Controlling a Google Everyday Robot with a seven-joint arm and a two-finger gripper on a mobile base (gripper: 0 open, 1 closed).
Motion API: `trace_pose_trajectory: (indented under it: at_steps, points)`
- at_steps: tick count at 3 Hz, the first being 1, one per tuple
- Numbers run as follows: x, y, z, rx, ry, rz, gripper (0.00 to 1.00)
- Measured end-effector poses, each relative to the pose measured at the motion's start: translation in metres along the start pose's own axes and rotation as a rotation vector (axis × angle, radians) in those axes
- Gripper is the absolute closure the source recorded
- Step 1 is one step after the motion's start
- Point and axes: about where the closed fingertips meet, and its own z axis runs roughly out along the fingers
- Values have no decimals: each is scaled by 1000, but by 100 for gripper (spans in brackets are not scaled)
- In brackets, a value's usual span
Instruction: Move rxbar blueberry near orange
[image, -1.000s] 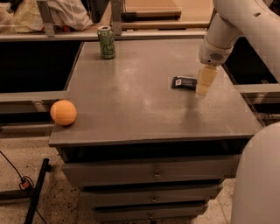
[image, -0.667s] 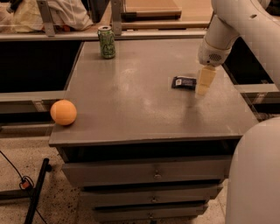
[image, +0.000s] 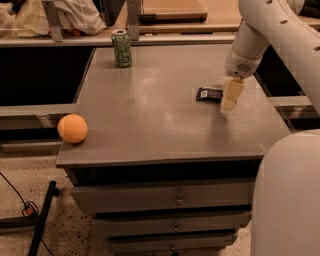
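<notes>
Camera view: against the preceding second almost nothing is altered. The gripper (image: 229, 97) is held low at the right end of the rxbar blueberry (image: 208, 93), which lies flat on the right half of the grey table (image: 150, 125); whether the gripper is open or closed cannot be told. The orange (image: 72, 128) sits at the left front corner, well apart, so the transfer is judged not yet begun. A green can (image: 121, 48) stands at the rear edge; drawers (image: 175, 200) are fitted beneath.
</notes>
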Motion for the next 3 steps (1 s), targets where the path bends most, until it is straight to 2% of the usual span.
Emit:
trace_pose_trajectory:
  at_steps: [3]
  points:
    - [3, 1, 0, -16, 9, 1, 87]
